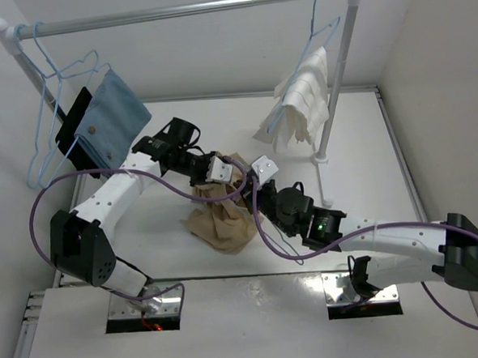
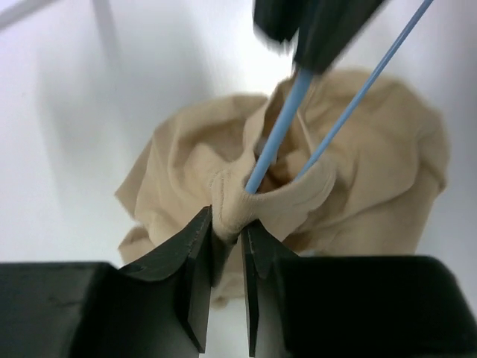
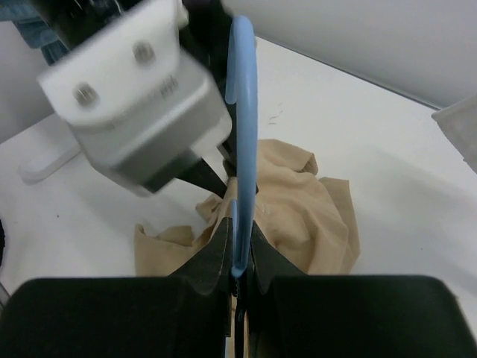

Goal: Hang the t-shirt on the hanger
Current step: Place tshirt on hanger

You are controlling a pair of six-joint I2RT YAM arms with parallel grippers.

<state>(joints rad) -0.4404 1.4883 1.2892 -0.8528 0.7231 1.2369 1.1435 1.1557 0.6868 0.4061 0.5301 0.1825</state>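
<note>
The tan-beige t-shirt [image 1: 223,216] hangs crumpled between both grippers, its lower part resting on the white table. My left gripper [image 1: 219,169] is slightly open around a fold of the t-shirt [image 2: 283,186] at an opening in the fabric. The light-blue wire hanger [image 2: 277,134] runs down into that opening. My right gripper [image 1: 259,174] is shut on the hanger [image 3: 243,142], which rises upright between its jaws with its hook at the top. In the right wrist view the t-shirt [image 3: 298,209] lies behind the jaws, and the left gripper's pale housing [image 3: 134,97] is close at upper left.
A clothes rail [image 1: 188,10] spans the back. A blue cloth [image 1: 115,120] on a hanger and empty blue hangers [image 1: 48,117] hang at its left. A white textured cloth [image 1: 299,102] on a hanger hangs at its right, by the rail's post [image 1: 335,84].
</note>
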